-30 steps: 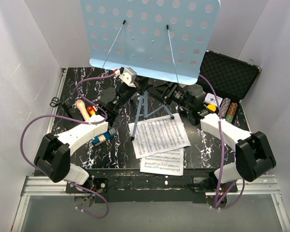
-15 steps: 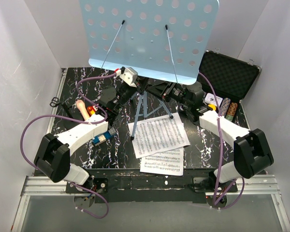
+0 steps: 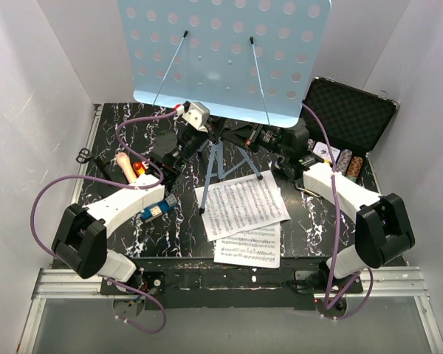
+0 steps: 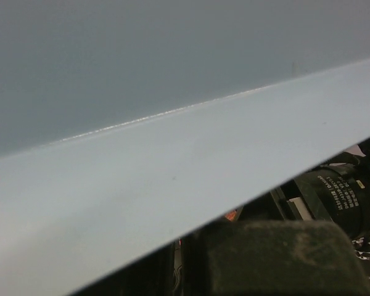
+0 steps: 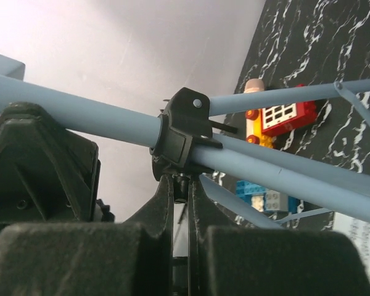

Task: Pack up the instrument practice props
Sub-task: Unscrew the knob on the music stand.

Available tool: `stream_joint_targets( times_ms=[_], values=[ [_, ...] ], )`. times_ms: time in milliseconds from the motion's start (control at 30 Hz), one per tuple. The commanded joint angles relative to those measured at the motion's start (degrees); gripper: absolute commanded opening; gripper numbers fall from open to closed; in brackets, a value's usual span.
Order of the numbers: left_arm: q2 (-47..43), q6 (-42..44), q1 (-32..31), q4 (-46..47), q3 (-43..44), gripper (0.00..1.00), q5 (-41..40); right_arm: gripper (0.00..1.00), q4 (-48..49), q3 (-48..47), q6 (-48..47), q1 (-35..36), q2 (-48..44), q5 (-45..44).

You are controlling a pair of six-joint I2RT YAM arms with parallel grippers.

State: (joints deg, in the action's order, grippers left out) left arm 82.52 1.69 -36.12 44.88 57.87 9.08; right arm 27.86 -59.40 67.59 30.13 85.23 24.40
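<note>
Item 1, music stand (image 3: 225, 51): standing on its tripod legs on the table (image 3: 310, 221), toward the middle of the far edge.

Item 2, sheet-music pages (image 3: 244, 210): overlapping, lying flat at the middle of the near edge.

Right gripper (image 5: 182, 185): I see it clenched on the music stand, at the small knob under the black collar.

Left gripper (image 3: 203, 135): beneath the perforated panel and fully clenched. I cannot tell on what.

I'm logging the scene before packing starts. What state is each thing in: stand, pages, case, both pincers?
Music stand, upright, tripod legs spread, desk unfolded.
Sheet-music pages, lying flat, overlapping.
Black case, lid open.
Left pincer, shut, close under the stand's desk.
Right pincer, shut on the music stand's collar knob.
</note>
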Motion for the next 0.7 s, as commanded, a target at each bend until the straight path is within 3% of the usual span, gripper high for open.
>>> stream_joint_targets(
  times_ms=[0,233,667],
  values=[
    [-3.16,0.77,0.08,-2.17,1.02,0.0,-1.7,0.01,-4.47,-2.65,-15.71,0.28,-1.82,-4.88],
    [-3.68,1.21,0.0,-3.22,0.41,0.0,-2.93,0.01,-2.03,3.05,-41.46,2.21,-4.28,-18.5],
    [-2.1,-0.55,0.0,-0.06,0.32,0.0,-1.7,0.01,4.57,5.96,-76.63,11.79,-2.7,-41.62]
  ],
)
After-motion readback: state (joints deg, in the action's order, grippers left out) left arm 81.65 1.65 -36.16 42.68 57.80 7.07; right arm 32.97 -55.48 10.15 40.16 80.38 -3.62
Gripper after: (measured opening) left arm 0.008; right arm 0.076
